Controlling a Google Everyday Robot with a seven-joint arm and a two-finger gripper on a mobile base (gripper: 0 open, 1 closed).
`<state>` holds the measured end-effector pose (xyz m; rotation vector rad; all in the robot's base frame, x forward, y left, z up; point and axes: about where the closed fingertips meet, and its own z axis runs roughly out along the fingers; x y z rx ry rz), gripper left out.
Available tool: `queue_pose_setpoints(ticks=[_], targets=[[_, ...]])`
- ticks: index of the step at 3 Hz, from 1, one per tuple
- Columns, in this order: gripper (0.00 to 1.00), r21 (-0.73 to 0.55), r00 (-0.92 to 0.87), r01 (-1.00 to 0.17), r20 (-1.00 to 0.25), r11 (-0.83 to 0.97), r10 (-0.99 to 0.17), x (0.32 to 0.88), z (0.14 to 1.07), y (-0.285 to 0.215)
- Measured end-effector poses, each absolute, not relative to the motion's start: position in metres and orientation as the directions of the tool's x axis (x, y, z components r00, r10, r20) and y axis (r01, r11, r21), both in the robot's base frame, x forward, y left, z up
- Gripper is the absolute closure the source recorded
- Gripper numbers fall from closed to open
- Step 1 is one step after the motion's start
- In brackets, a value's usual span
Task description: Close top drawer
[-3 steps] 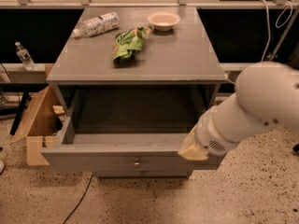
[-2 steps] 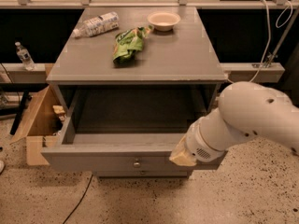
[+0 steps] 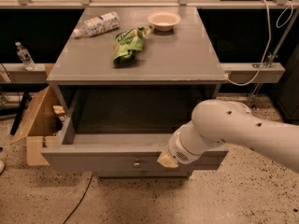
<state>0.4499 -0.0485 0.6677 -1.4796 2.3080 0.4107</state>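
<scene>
The top drawer (image 3: 93, 158) of the grey cabinet stands pulled far out, its inside bare. Its flat front faces me with a small round metal knob (image 3: 136, 164) at the middle. My white arm comes in from the right. The gripper (image 3: 167, 160), with a tan tip, is at the drawer's front, just right of the knob, at about the knob's height. A lower drawer front barely shows beneath.
On the cabinet top (image 3: 187, 55) lie a plastic bottle (image 3: 96, 24), a green bag (image 3: 127, 43) and a pale bowl (image 3: 163, 20). An open cardboard box (image 3: 35, 125) stands at the left by the drawer. A cable (image 3: 77, 202) lies on the speckled floor.
My arm and gripper have moved left along the drawer's front, closer to the knob. The drawer stays open about as far as before.
</scene>
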Motion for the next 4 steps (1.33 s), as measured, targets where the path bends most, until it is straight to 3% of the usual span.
queue_pose_setpoints(ticks=[1,4], targets=[[1.00,-0.021,-0.408,-0.879,-0.481,0.476,-0.776,0.486,0.659,-0.048],[1.00,-0.161,-0.316,-0.890,-0.457,0.426,-0.832,0.513,0.646,-0.062]])
